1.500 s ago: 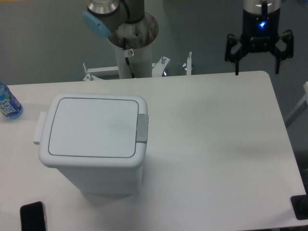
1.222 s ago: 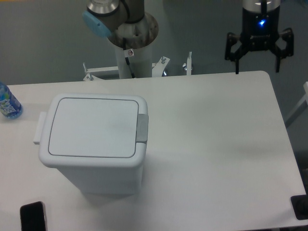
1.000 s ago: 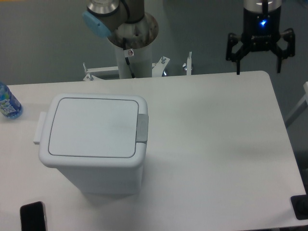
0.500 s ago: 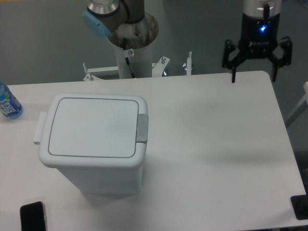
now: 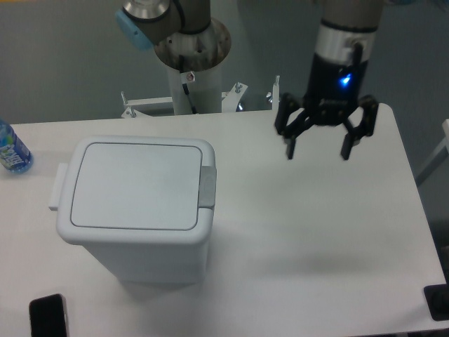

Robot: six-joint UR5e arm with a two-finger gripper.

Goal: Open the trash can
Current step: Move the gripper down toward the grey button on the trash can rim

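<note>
A blue-labelled bottle (image 5: 12, 152) is cut off by the left edge, only part showing. A dark flat object (image 5: 48, 316), perhaps a phone, runs off the bottom edge. Another dark thing (image 5: 437, 302) at the desk's (image 5: 316, 232) lower right corner is clipped by the frame, too little visible to name.

trash can (image 5: 135, 203): lid closed, grey tab on right rim | gripper (image 5: 318, 154): fingers spread, holding nothing, above the table (image 5: 316, 232), well right of can
</note>
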